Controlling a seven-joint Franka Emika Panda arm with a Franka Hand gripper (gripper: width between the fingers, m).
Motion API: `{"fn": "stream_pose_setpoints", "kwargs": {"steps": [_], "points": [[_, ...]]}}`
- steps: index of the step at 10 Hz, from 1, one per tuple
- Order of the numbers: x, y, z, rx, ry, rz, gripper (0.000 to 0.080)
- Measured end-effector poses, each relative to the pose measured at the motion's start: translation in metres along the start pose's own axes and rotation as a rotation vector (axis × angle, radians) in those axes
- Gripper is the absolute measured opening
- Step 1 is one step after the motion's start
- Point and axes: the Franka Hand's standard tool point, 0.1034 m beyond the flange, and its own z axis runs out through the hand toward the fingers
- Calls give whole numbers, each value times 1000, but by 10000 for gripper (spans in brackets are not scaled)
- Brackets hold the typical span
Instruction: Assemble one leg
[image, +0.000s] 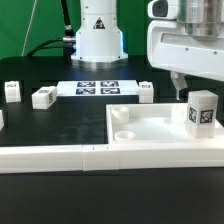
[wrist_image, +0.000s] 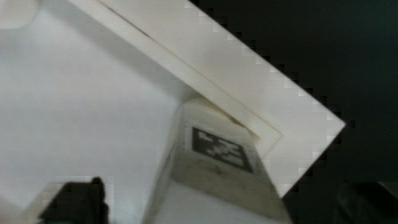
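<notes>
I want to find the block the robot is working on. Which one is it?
Look at the big white panel on the exterior view's right. The leg stands upright on its far right part, under the gripper. The other small blocks lie away on the black table.

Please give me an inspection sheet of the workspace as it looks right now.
Surface: black table, with a white rail along its near edge.
Job's things: one leg stands upright on the large white panel, at the exterior view's right.
Clutter: four more white pegs lie loose on the table; the marker board lies flat at the back.
Grippers: gripper hangs just above and beside the leg; jaws open.
Cables: dark cables by the arm's base.
Surroundings: green backdrop.
</notes>
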Motion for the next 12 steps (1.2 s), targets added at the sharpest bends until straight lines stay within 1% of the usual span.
{"fn": "stream_pose_setpoints", "kwargs": {"steps": [5,8,10,11,12], "points": [[-2,-2,-1,3,1,-527,649],[-1,-1,0,1,0,-768,649],[3,2,1,0,1,-882,649],[2,2,1,0,0,-858,528],[3,2,1,0,0,-858,389]]}}
